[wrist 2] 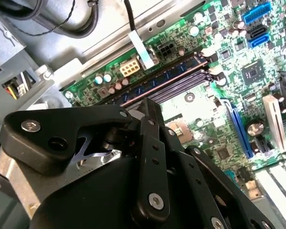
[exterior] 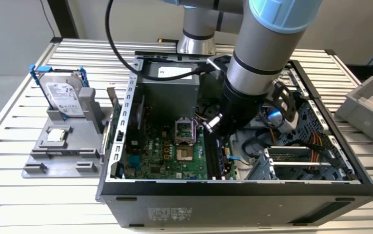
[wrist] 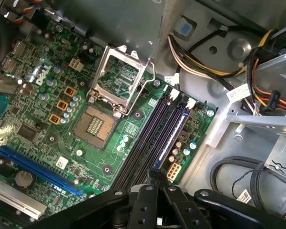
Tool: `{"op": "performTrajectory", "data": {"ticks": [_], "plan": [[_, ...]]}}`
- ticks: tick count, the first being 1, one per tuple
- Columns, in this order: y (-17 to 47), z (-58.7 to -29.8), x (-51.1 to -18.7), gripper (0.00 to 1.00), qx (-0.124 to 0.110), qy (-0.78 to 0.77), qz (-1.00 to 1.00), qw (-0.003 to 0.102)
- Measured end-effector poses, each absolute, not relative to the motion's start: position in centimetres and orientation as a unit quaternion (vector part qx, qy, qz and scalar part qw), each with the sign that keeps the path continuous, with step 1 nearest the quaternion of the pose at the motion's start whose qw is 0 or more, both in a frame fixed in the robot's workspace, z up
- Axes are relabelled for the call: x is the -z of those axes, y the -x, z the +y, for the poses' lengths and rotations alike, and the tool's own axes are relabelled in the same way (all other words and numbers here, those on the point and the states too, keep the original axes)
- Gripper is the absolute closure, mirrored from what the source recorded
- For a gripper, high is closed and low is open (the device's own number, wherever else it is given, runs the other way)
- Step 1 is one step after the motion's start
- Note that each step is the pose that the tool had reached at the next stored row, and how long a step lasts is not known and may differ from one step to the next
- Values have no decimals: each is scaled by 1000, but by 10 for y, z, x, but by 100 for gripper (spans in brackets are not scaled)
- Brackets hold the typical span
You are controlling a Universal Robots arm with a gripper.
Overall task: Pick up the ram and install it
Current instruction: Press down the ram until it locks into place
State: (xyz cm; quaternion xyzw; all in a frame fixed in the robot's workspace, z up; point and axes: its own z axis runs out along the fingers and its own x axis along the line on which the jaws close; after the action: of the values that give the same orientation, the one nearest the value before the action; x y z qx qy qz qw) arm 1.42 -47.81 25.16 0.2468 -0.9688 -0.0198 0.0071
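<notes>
We take this for a robotics lab or test workshop set up for computer assembly. We see a table of ribbed aluminium slats, and on it an open black computer case lying on its side, its green motherboard exposed. Beside the case, toward the exterior view's left, stands a grey fixture that holds a hard drive upright in a blue frame, with a small square chip seated below it. An industrial robot arm reaches down into the case. At the exterior view's right edge sits a grey parts bin. Plain grey walls stand behind.
</notes>
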Motion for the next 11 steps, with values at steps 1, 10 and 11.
{"op": "performTrajectory", "data": {"ticks": [1,10,11], "plan": [[-14,-478,-252,100,20,-252,-967,7],[-17,-478,-252,100,19,-300,-954,8],[-17,-478,-252,100,19,-304,-952,8]]}}
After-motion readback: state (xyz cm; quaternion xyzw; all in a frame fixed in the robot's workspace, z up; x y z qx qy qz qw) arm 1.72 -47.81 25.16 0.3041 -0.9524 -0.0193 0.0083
